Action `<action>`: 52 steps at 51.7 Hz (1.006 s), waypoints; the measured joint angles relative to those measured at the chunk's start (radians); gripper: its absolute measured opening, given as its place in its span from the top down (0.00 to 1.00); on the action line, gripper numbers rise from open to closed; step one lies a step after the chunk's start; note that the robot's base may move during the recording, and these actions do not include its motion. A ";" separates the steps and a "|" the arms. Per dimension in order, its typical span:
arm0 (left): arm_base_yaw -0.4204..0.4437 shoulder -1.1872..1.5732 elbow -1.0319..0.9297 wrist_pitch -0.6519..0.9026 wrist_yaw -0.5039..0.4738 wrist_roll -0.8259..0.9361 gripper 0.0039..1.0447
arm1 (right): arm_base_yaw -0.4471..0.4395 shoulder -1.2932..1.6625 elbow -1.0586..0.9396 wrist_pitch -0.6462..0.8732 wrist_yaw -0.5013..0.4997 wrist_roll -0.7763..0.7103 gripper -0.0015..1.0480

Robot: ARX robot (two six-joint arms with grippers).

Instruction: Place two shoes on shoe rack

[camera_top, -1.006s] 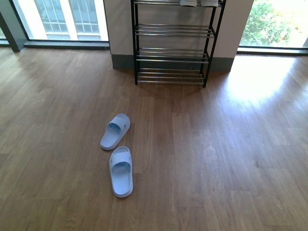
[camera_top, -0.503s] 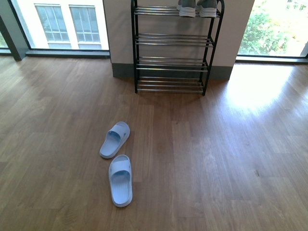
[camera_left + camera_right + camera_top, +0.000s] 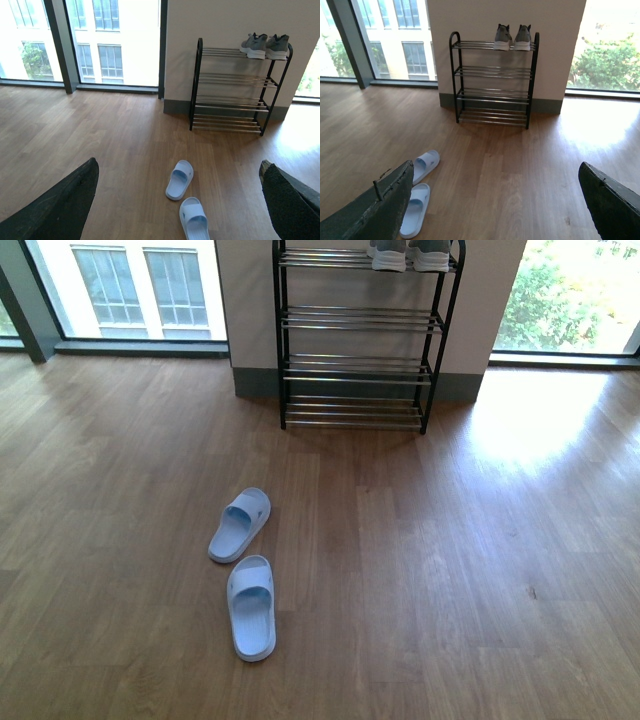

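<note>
Pale blue against the wooden floor [image 3: 450, 570], the near slide [image 3: 251, 607] lies at my 11 o'clock, its long axis running 12 to 6. The far slide [image 3: 240, 525], just beyond it, tips toward 1 o'clock. The shoe rack [image 3: 355, 318] stands well apart at 12 o'clock, with grey sneakers [image 3: 410, 257] on its top tier. The left gripper [image 3: 178, 167] and right gripper [image 3: 495, 166] both gape empty. I judge the left arm nearer the slides.

Noted brown wood-plank floor [image 3: 450, 570], sunlit glare patch [image 3: 530, 420] toward its far right edge. Along far edge: pale wall section [image 3: 245, 300] with grey skirting [image 3: 255, 383], flanked by large windows [image 3: 50, 290]. Seen outside: white building [image 3: 140, 280] at left, green foliage [image 3: 550, 290] at right.
</note>
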 joint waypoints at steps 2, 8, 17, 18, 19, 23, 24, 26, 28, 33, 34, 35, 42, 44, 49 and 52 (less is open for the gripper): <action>0.000 0.000 0.000 0.000 0.000 0.000 0.09 | 0.000 0.000 0.000 0.000 0.000 0.000 0.09; 0.000 0.000 0.000 0.000 0.000 0.000 0.09 | 0.000 0.000 0.000 0.000 0.000 0.000 0.09; 0.000 0.000 0.000 0.000 0.000 0.000 0.09 | 0.000 0.000 0.000 0.000 0.000 0.000 0.09; 0.000 0.000 0.000 0.000 0.000 0.000 0.09 | 0.000 0.000 0.000 0.000 0.000 0.000 0.09; 0.000 0.000 0.000 0.000 0.000 0.000 0.09 | 0.000 0.000 0.000 0.000 0.000 0.000 0.09; 0.000 0.000 0.000 0.000 0.000 0.000 0.09 | 0.000 0.000 0.000 0.000 0.000 0.000 0.09; 0.000 0.000 0.000 0.000 0.000 0.000 0.09 | 0.000 0.000 0.000 0.000 0.000 0.000 0.09; 0.000 0.000 0.000 0.000 0.000 0.000 0.09 | 0.000 0.000 0.000 0.000 0.000 0.000 0.09; 0.000 0.000 0.000 0.000 0.000 0.000 0.09 | 0.000 0.000 0.000 0.000 0.000 0.000 0.09; 0.000 0.000 0.000 0.000 0.000 0.000 0.09 | 0.000 0.000 0.000 0.000 0.000 0.000 0.09; 0.000 0.000 0.000 0.000 0.000 0.000 0.09 | 0.000 0.000 0.000 0.000 0.000 0.000 0.09; 0.000 0.000 0.000 0.000 0.000 0.000 0.09 | 0.000 0.000 0.000 0.000 0.000 0.000 0.09; 0.000 0.000 0.000 0.000 0.000 0.000 0.09 | 0.000 0.000 0.000 0.000 0.000 0.000 0.09; 0.000 0.000 0.000 0.000 0.000 0.000 0.09 | 0.000 0.000 0.000 0.000 0.000 0.000 0.09; 0.000 0.000 0.000 0.000 0.000 0.000 0.09 | 0.000 0.000 0.000 0.000 0.000 0.000 0.09; 0.000 0.000 0.000 0.000 0.000 0.000 0.09 | 0.000 0.000 0.000 0.000 0.000 0.000 0.09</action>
